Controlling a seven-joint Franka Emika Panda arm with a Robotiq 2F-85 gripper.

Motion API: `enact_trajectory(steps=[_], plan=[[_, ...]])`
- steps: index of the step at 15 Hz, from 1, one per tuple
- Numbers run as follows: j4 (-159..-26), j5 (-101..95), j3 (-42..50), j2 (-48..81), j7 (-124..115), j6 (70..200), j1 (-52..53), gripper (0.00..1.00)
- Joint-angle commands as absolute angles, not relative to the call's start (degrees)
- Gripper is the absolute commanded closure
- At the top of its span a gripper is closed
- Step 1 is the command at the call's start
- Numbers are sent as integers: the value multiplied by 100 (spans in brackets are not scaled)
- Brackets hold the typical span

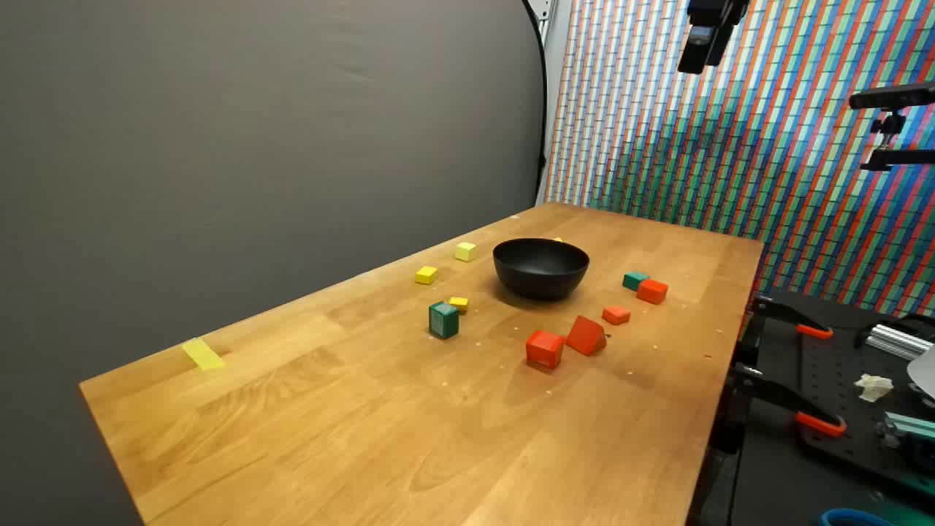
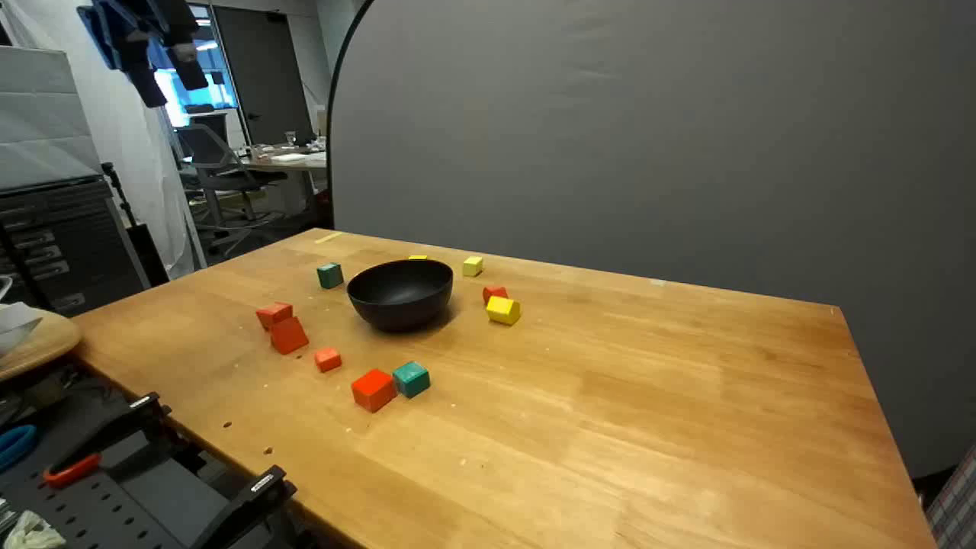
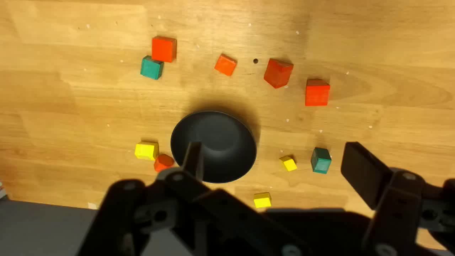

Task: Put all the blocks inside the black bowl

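The black bowl (image 1: 540,283) stands upright on the wooden table, its inside bare in the wrist view. Red-orange blocks lie along one side: a cube (image 3: 317,94), a wedge-like block (image 3: 278,73), a small block (image 3: 225,65) and a cube (image 3: 163,49) against a green block (image 3: 151,68). Close to the bowl, a yellow block (image 3: 145,150) touches or nearly touches a red-orange block (image 3: 163,162). Across the bowl are a green block (image 3: 321,161), a small yellow block (image 3: 288,164) and another yellow block (image 3: 262,201). High above the table, my gripper (image 3: 273,153) is open, holding nothing.
A flat yellow strip (image 1: 203,353) is stuck near the table's far corner. Black clamps with orange grips (image 1: 814,332) hold one table edge beside a dark perforated plate (image 1: 825,365). A grey backdrop (image 2: 648,152) rises behind the table. A camera (image 1: 891,96) sits on a stand.
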State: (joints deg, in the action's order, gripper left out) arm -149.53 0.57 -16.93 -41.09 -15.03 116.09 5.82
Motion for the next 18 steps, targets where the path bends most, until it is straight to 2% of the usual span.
enact_trajectory(steps=[1, 8, 14, 15, 16, 18], plan=[[-14928, -2, -1622, -4091, -1552, 11598, 664, 0], [-14491, 763, -1299, -1598, 124, 12696, 610, 0], [-13338, 703, -1375, 596, -1370, 12311, 859, 0], [-13197, 725, -1344, 759, -1553, 12330, 922, 0], [-13751, 729, -1268, 215, -1127, 12502, 915, 0], [-13630, 734, -1255, 511, -1181, 12519, 959, 0]])
